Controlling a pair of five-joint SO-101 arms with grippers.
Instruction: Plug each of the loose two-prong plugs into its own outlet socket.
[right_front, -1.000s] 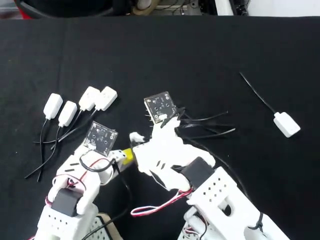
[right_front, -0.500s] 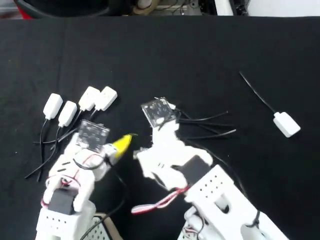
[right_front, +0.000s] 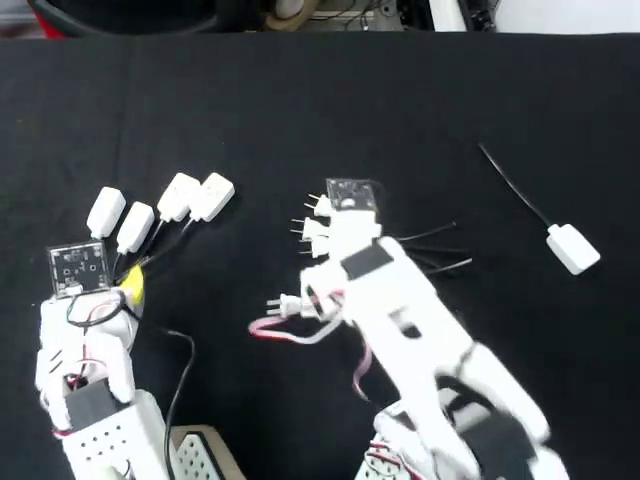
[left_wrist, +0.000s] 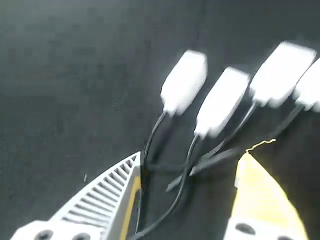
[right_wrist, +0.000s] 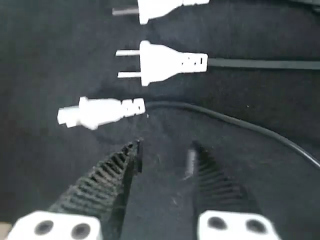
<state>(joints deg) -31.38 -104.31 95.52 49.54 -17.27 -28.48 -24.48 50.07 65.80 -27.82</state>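
Bottom edge of the high view: a pale perforated part (right_front: 195, 452), cut off, can't tell what it is. Left arm sits lower left, right arm runs from bottom centre to mid-frame, both over the black desk (right_front: 300, 100).

Left end effector (left_wrist: 191, 159) is spread wide with nothing in it. Black cables (left_wrist: 175, 185) pass between its white ribbed finger and its yellow finger (right_front: 132, 288), just short of the sockets.

Right end effector (right_wrist: 162, 152) is partly spread and empty, tips over bare desk just beside a blurred plug (right_wrist: 102, 111) whose prongs are hard to make out. The next plug (right_wrist: 160, 62) beyond it is sharp, both prongs clear. The farthest plug (right_wrist: 160, 7) is cut off by the frame edge.

In the high view the right arm hides its own fingers and most of the plug cables. The low plug (right_front: 283, 303) lies mid-frame beside the arm, long axis about level, prongs to frame left, with a red-and-white wire loop (right_front: 290, 330) just below. Upper plugs (right_front: 306, 230) lie beside the arm's tip, prongs left too.

Four sockets (right_front: 135, 227) sit mid-left, side by side, long axes tilted, cable ends toward lower left. The lone socket (right_front: 572, 248) is at right, well apart, its cable running to upper left.
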